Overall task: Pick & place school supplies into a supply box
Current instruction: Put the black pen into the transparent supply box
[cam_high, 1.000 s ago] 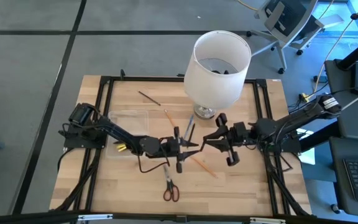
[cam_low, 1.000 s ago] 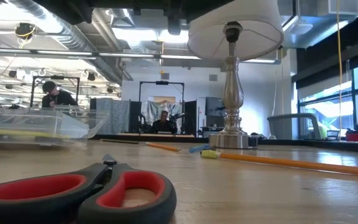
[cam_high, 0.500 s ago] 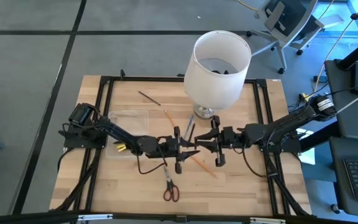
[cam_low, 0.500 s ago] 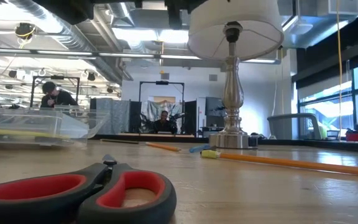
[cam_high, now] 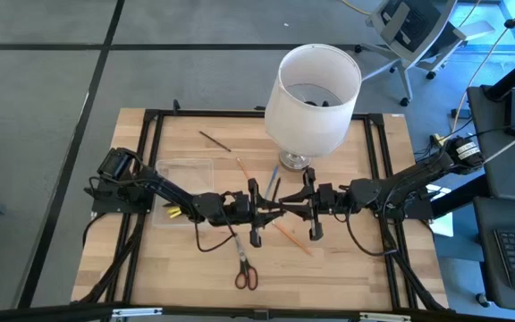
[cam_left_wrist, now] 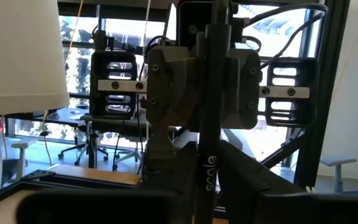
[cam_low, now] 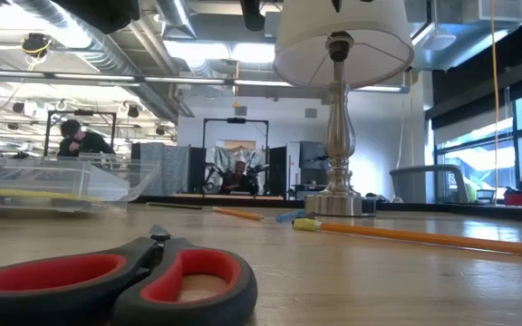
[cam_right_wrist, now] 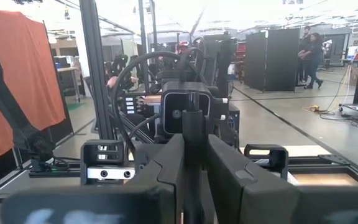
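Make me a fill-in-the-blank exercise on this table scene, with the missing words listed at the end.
1. The scissors have ___ handles.
2. In the high view, the clear supply box lies on the ___ side of the table.
3. The lamp has a ___ shade.
4. The left gripper and the right gripper meet above the table's ___.

Missing words: red; left; white; middle

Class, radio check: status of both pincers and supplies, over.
Left pincer, right pincer tip to tip mid-table; right slightly open. Black pen at left. Scissors outside supply box. Lamp close behind.
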Available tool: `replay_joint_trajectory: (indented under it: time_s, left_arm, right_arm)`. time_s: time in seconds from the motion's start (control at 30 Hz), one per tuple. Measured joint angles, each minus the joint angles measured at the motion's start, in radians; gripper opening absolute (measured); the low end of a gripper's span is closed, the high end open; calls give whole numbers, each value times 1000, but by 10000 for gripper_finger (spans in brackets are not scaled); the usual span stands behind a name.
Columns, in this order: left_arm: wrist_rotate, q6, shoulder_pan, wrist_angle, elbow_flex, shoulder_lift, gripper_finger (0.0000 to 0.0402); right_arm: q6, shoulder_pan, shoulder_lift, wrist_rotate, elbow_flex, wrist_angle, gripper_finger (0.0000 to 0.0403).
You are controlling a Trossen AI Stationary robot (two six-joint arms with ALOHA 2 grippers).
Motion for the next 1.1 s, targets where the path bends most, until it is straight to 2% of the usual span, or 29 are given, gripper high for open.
replay_joint_trajectory:
  time_s: [0.1,0.2,0.37,0.47,0.6,0.73,0.87,0.97,1.1]
  left_arm:
    - [3,13,0,0,0,0,21]
    - [3,25,0,0,0,0,20]
    - [-24,18,-1,-1,0,0,28]
    - [-43,18,-5,-27,0,0,28]
    - [-52,3,-11,-155,0,-35,23]
    - [-116,-54,-16,-411,0,-129,24]
    - [-117,-202,-15,-816,0,-273,24]
    - [-72,-369,-13,-1164,0,-384,24]
    - [46,-578,-13,-1567,0,-490,24]
  right_arm:
    - [-4,3,0,-1,0,0,68]
    - [-6,2,0,-35,0,-2,88]
    - [-12,2,-3,-53,0,-16,145]
    - [-36,4,-33,-40,0,-79,177]
    - [-41,4,-119,-36,0,-243,202]
    - [54,4,-216,-34,0,-449,210]
    - [180,4,-285,-35,1,-647,211]
    - [281,4,-304,-41,1,-761,211]
    - [366,4,-295,-42,1,-865,211]
